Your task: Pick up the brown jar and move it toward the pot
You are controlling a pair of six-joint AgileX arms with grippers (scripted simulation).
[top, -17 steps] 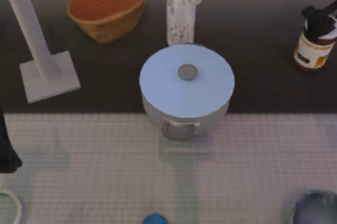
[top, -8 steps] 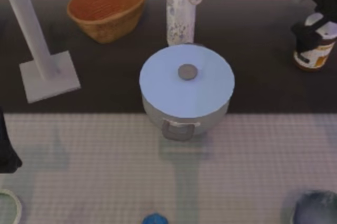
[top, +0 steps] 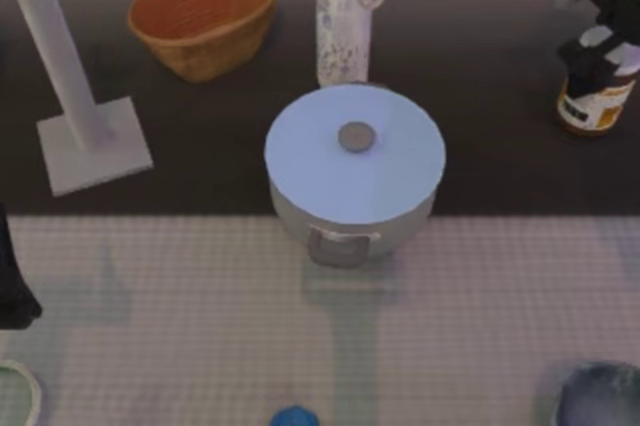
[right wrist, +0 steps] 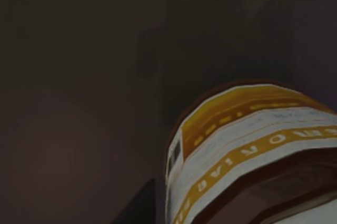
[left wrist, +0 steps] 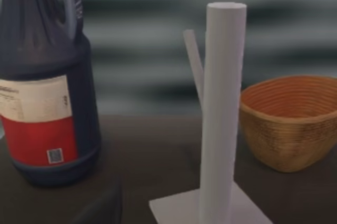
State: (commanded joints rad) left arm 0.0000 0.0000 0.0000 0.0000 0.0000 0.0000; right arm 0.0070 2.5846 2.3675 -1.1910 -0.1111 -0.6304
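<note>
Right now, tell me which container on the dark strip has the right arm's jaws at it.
The brown jar at the top view's right edge; the right gripper sits over its white lid. The speckled bottle, basket and pot stand untouched.

Brown jar [top: 597,96] upright at far right, lidded grey-white pot [top: 354,168] centre, well apart

Woven basket [top: 205,16], glossy labelled brown jar [top: 596,96], smooth matt-lidded pot [top: 354,166].

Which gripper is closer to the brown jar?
Right. The right gripper is at the brown jar, around its top at the table's far right; the left arm sits parked at the left edge, far across.
</note>
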